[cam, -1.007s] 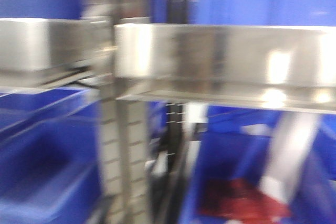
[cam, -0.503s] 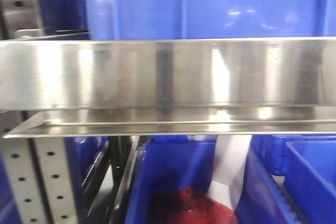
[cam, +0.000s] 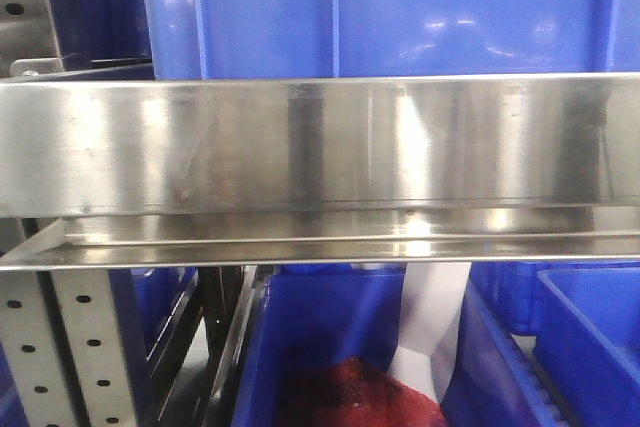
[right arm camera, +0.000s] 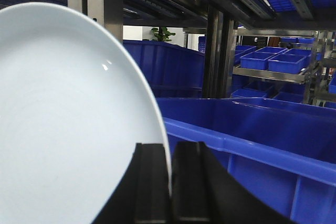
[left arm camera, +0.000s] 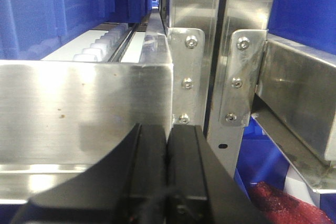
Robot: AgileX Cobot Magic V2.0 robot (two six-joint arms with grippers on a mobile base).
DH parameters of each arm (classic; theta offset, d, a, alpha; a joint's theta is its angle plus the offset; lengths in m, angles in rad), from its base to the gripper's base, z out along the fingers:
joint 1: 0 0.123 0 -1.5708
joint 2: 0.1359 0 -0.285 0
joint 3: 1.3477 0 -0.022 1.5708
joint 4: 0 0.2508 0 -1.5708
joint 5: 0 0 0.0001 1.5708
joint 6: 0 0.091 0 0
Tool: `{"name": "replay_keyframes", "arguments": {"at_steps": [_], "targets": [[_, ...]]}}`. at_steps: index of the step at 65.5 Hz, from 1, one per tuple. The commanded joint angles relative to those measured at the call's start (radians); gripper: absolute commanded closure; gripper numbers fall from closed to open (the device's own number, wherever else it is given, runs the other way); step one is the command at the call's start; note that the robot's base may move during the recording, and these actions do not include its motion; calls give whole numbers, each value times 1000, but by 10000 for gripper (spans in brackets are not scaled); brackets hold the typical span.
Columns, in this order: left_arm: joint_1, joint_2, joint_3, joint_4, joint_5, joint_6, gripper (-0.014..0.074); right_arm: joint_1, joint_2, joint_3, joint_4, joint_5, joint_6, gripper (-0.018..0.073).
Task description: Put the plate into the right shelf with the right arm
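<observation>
In the right wrist view my right gripper (right arm camera: pixel 169 153) is shut on the rim of the plate (right arm camera: pixel 68 124), a glossy pale bluish-white disc that stands on edge and fills the left half of the view. It hangs above the rim of a blue bin (right arm camera: pixel 252 150). In the front view a broad rail of the stainless-steel shelf (cam: pixel 320 147) fills the frame very close. In the left wrist view my left gripper (left arm camera: pixel 167 135) is shut and empty, just in front of a steel rail (left arm camera: pixel 79 114) and perforated upright posts (left arm camera: pixel 197 51).
Blue bins sit above (cam: pixel 400 12) and below (cam: pixel 320 347) the steel rail; the lower one holds something red (cam: pixel 350 397) and a white strip (cam: pixel 430 322). More blue bins (right arm camera: pixel 268 59) on steel racks and dark uprights (right arm camera: pixel 215 51) stand beyond the plate.
The front view has swung from a blurred sight of two rail ends and a post to a steady close sight of one long rail.
</observation>
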Motion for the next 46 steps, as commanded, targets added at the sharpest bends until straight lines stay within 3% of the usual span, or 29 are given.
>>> {"name": "replay_keyframes", "arguments": {"at_steps": [1,25,46], "targets": [[-5,-7,8,-4,-86,-3,643,-4,15,-27,16,-103,1,498],[-5,-7,8,-4,-86,-3,643,-4,52,-50,57,-190,7,498],[-5,-7,8,-4,-86,-3,643,-4,381,-313,70,-245,7,498]]}}
